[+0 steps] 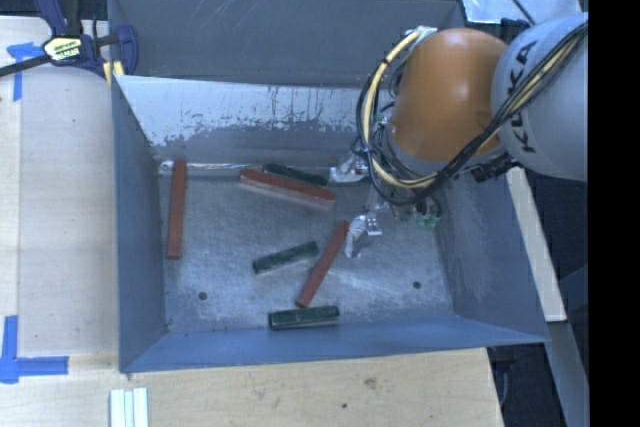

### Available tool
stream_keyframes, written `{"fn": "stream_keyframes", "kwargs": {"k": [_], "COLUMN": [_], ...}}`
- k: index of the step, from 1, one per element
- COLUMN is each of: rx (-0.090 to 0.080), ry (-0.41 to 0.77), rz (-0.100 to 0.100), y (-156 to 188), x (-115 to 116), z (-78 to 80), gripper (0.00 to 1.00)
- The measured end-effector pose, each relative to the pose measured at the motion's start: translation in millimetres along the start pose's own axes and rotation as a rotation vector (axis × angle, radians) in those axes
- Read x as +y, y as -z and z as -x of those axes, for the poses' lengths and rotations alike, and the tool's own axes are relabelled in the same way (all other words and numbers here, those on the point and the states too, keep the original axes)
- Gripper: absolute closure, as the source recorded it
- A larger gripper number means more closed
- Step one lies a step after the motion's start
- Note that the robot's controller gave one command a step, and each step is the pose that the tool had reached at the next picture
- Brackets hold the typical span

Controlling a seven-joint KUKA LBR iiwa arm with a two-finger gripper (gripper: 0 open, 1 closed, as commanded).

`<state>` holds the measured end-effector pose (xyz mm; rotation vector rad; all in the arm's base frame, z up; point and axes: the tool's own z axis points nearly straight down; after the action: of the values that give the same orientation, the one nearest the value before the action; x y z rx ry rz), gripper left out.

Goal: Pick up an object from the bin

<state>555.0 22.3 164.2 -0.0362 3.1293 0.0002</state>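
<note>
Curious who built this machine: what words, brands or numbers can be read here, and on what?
"KUKA": black letters running down the arm's grey casing.
No readable marks on the red-brown and dark green sticks in the bin.

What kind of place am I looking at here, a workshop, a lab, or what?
Most likely a robotics lab's bin-picking test cell. A KUKA arm with an orange wrist cover reaches into a grey metal bin, where just a few red-brown sticks and dark green sticks lie loose.
</note>
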Motion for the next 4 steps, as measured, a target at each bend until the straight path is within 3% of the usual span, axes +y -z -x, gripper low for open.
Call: {"fn": "stream_keyframes", "kwargs": {"k": [1,2,3,4], "rx": [0.000,0.009,0.009,-0.015], "ry": [0.007,0.007,0.007,0.258], "rz": [0.000,0.000,0.000,-0.004], "y": [-81.9,-84.2,-84.3,-85.3], "x": [-23.8,-23.7,-23.7,52.9], "z": [12.5,10.1,10.0,-21.9], "gripper": [1.00,0.00,0.00,1.00]}}
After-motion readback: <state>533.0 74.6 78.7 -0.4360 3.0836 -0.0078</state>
